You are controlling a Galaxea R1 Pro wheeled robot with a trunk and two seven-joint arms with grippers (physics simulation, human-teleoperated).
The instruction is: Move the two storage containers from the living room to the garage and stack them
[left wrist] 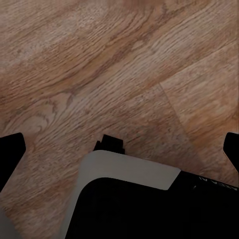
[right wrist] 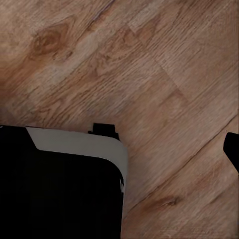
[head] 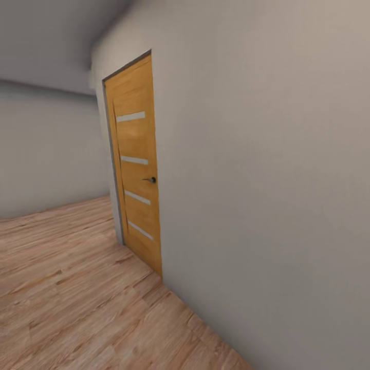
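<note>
Wood planking runs from about 9 o'clock across to 6 o'clock in the head view, so we are on the light plank flooring, not yet on concrete. At about 11 o'clock an orange-wood door with pale stripes stands shut in the grey wall, its dark handle on the edge nearer us. We judge this a transit step. To do it well, we keep the base clear of the wall at 3 o'clock and square up to the door. Both wrist views look down on planks and the robot's dark base. The left gripper shows dark fingers at opposite edges, spread and empty. We cannot tell the right gripper's state. No storage container is in sight
</note>
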